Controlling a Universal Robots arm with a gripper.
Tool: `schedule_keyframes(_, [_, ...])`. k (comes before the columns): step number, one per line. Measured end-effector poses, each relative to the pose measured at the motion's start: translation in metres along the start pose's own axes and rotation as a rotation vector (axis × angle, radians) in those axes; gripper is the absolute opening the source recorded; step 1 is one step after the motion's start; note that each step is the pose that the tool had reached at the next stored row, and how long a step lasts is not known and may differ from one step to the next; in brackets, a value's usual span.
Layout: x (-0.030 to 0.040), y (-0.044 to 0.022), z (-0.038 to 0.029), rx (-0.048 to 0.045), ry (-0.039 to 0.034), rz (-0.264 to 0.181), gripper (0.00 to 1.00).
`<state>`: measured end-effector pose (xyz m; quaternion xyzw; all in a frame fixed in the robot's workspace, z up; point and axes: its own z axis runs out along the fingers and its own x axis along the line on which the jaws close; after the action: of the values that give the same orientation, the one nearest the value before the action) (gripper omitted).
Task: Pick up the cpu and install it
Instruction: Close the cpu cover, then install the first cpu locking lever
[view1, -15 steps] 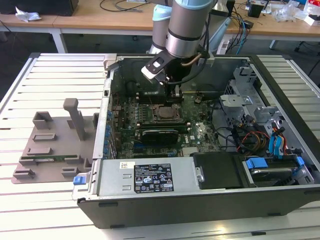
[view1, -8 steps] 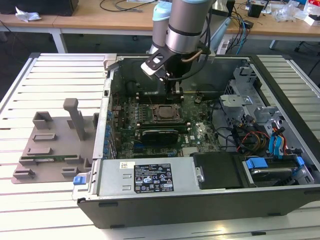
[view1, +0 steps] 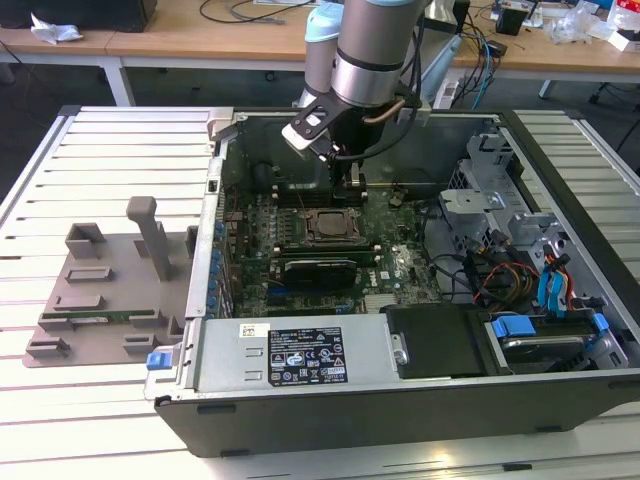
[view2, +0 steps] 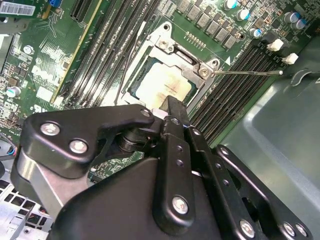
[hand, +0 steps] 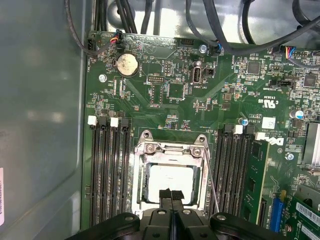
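Nearest us, the claw (hand: 171, 195) has its fingers pressed together, gripping nothing, over the cpu (hand: 169, 179) we see lying inside the socket frame (hand: 172, 149) on the motherboard (hand: 170, 107).

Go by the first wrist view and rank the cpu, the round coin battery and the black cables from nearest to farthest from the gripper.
1. The cpu, lying in the socket, right beside the gripper.
2. The coin battery, on the motherboard past the socket, near the board's edge.
3. The black cables, beyond the board's edge.
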<state>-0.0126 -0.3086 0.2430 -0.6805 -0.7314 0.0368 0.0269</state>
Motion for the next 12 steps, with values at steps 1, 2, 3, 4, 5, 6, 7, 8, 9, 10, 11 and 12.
schedule_keyframes(1, [0.0,0.0,0.0,0.0,0.0,0.0,0.11])
schedule_keyframes(2, [0.0,0.0,-0.0001,0.0,-0.0001,0.0,0.11])
schedule_keyframes(3, [0.0,0.0,0.0,0.0,0.0,0.0,0.11])
schedule_keyframes(4, [0.0,0.0,-0.0001,0.0,0.0,0.0,0.11])
schedule_keyframes(5, [0.0,0.0,-0.0001,0.0,0.0,0.0,0.11])
schedule_keyframes(6, [0.0,0.0,-0.0001,0.0,0.0,0.0,0.11])
schedule_keyframes(7, [0.0,0.0,-0.0001,0.0,0.0,0.0,0.11])
schedule_keyframes(8, [0.0,0.0,-0.0002,0.0,-0.0003,-0.003,0.11])
schedule_keyframes(9, [-0.0001,0.0,-0.0003,0.0,-0.0015,-0.014,0.11])
schedule_keyframes(10, [-0.0001,0.0001,-0.0002,-0.0001,-0.0025,-0.026,0.11])
schedule_keyframes(11, [0.0,0.0002,-0.0002,-0.0004,-0.0038,-0.041,0.11])
schedule_keyframes(12, [0.0,0.0002,-0.0002,-0.0006,-0.0058,-0.064,0.11])
